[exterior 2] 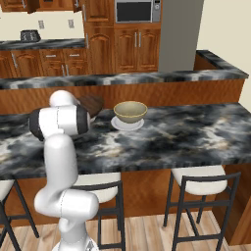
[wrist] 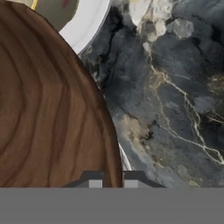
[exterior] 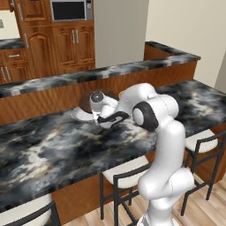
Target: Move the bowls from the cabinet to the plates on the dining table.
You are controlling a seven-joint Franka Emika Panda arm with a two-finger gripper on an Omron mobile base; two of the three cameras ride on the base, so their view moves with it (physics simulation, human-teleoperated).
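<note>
The dark brown wood-grain bowl (wrist: pixel 48 109) takes up the left of the hand view, and its rim runs down between my two fingertips. My gripper (wrist: pixel 113 180) is shut on that rim. A thin white plate edge (wrist: pixel 125 161) shows just under the bowl. From the left base view the brown bowl (exterior: pixel 85 101) sits low over a pale plate (exterior: pixel 79 115) on the dining table (exterior: pixel 48 150), with my hand right beside it. The beige bowl (exterior 2: pixel 130 111) rests on its own plate (exterior 2: pixel 127 124), just right of the brown bowl (exterior 2: pixel 94 104).
A raised marble ledge (exterior 2: pixel 147 78) with a wooden front runs behind the dining table. Black stools with white seats (exterior 2: pixel 201 188) stand along the near side. Reddish-brown cabinet doors (exterior: pixel 73 44) and a microwave (exterior 2: pixel 137 10) line the far wall.
</note>
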